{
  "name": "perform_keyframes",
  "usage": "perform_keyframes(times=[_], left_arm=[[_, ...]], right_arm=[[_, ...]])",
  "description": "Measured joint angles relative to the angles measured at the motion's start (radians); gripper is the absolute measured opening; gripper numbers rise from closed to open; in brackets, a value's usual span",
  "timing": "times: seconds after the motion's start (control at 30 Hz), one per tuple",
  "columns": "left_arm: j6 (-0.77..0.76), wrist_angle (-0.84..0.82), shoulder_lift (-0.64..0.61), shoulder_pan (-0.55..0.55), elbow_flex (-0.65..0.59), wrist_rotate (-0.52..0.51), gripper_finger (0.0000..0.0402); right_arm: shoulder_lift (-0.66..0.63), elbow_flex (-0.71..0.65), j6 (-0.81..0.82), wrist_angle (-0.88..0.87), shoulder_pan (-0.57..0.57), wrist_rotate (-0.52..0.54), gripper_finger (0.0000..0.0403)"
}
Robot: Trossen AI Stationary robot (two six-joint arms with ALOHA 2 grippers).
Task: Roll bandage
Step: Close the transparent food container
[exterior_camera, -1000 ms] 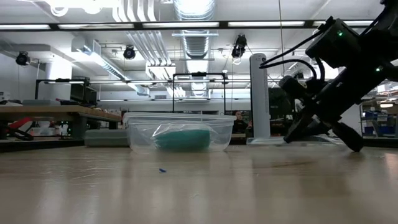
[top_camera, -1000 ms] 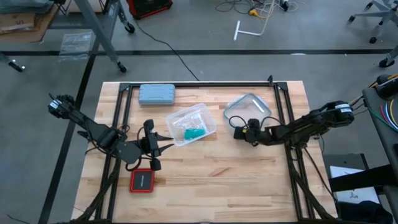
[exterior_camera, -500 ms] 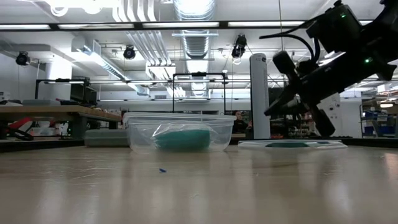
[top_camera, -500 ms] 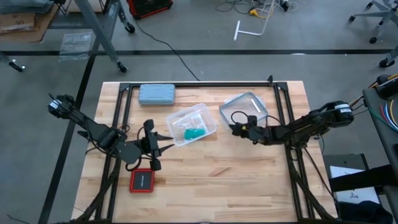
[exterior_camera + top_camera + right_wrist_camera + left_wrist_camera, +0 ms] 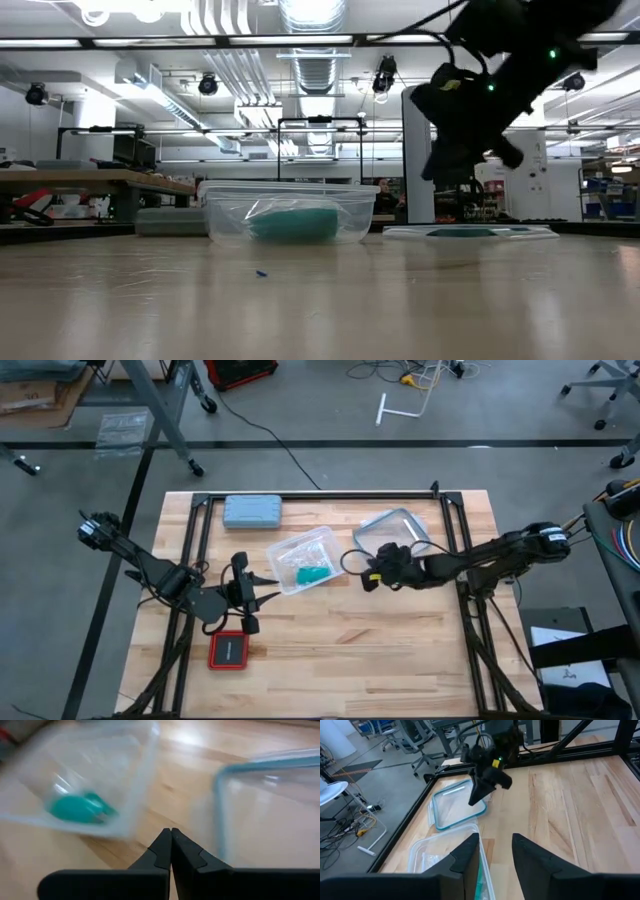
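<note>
on the wooden surface (image 5: 400, 630) the clear container (image 5: 307, 559) stands uncovered, its lid (image 5: 396, 533) laid beside it. my right hand (image 5: 366, 578) hovers between them, fingers pressed together, empty. my left hand (image 5: 268, 588) waits, fingers apart. the bandage (image 5: 311, 573) lies inside the container; i judge all rolling remains.

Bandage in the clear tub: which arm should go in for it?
Probably right. The right hand, fingers shut, hangs above the table between the lid and the tub holding the bandage. The left hand, open, waits beside the tub's other side.
</note>
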Motion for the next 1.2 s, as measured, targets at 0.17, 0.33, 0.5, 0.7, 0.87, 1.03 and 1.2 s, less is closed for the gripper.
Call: perform_keyframes(times=[0.17, 0.33, 0.5, 0.7, 0.87, 1.03, 1.2], left_arm=[[0.000, -0.001, 0.000, 0.000, 0.000, 0.000, 0.0093], [0.000, 0.000, 0.000, 0.000, 0.000, 0.000, 0.0084], [0.000, 0.000, 0.000, 0.000, 0.000, 0.000, 0.0078], [0.000, 0.002, 0.000, 0.000, 0.000, 0.000, 0.0084], [-0.001, 0.007, 0.000, 0.000, 0.000, 0.000, 0.0094], [-0.001, 0.011, 0.000, 0.000, 0.000, 0.000, 0.0102], [-0.001, 0.011, 0.000, 0.000, 0.000, 0.000, 0.0109]], right_arm=[[0.004, 0.240, 0.098, -0.642, -0.001, 0.001, 0.0000], [0.009, 0.355, 0.084, -0.886, -0.002, -0.001, 0.0000], [0.044, 0.365, -0.092, -0.858, -0.004, -0.061, 0.0008], [0.132, 0.369, -0.108, -0.856, -0.048, -0.225, 0.0081], [0.225, 0.387, -0.174, -0.853, -0.104, -0.336, 0.0162], [0.311, 0.427, -0.250, -0.850, -0.156, -0.430, 0.0206], [0.383, 0.470, -0.320, -0.852, -0.186, -0.430, 0.0213]])
